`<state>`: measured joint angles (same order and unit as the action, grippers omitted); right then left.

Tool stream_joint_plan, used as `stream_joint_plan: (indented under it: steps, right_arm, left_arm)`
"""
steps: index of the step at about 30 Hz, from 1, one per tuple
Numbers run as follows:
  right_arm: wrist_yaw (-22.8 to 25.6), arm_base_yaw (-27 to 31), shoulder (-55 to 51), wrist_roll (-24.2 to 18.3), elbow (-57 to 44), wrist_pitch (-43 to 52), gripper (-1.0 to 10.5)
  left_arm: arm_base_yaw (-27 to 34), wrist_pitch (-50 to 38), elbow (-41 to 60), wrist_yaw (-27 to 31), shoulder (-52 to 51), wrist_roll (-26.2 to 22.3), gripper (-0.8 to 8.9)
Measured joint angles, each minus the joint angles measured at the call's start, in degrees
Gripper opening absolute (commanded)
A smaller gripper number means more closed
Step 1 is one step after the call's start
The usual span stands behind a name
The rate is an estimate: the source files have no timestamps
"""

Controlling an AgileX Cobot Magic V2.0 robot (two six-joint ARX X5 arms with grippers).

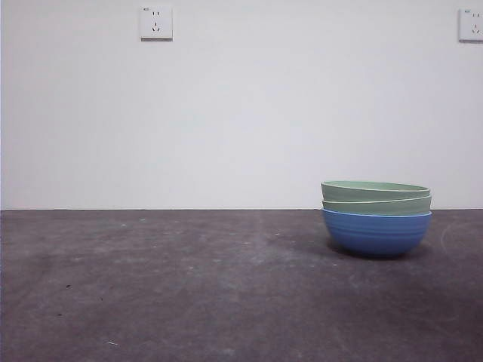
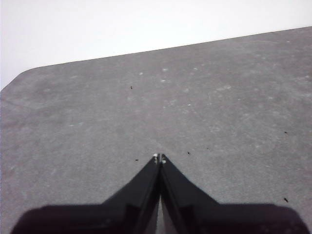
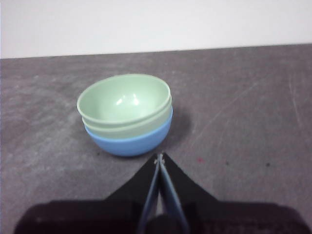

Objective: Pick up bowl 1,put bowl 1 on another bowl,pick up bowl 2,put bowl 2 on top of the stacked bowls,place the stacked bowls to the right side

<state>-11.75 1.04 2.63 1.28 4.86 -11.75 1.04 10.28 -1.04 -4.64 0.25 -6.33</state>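
Observation:
The stacked bowls (image 1: 376, 217) stand on the right part of the table: two pale green ridged bowls (image 1: 375, 190) nested in the blue ridged bowl (image 1: 376, 234). In the right wrist view the stacked bowls (image 3: 126, 114) sit upright just beyond my right gripper (image 3: 159, 157), which is shut, holds nothing and is apart from them. My left gripper (image 2: 159, 158) is shut over bare table, with no bowl near it. Neither arm shows in the front view.
The dark grey tabletop (image 1: 189, 286) runs back to a white wall with two sockets (image 1: 155, 23). The table's rounded far corner (image 2: 29, 72) shows in the left wrist view.

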Motion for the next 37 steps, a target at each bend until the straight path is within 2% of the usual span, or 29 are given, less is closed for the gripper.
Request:
stream_joint_plan:
  steps: [13,22,37]
  right_arm:
    - [0.0,0.0,-2.4,0.5,-2.1,-2.9,0.0]
    - [0.0,0.0,-2.2,4.3,-2.1,-2.9,0.0]
    - [0.0,0.0,-1.7,4.8,-2.1,-2.9,0.0]
  left_arm:
    - [0.0,0.0,0.0,0.0,0.0,0.0,-0.03]
    - [0.0,0.0,0.0,0.0,0.0,0.0,-0.03]
    - [0.0,0.0,0.0,0.0,0.0,0.0,-0.03]
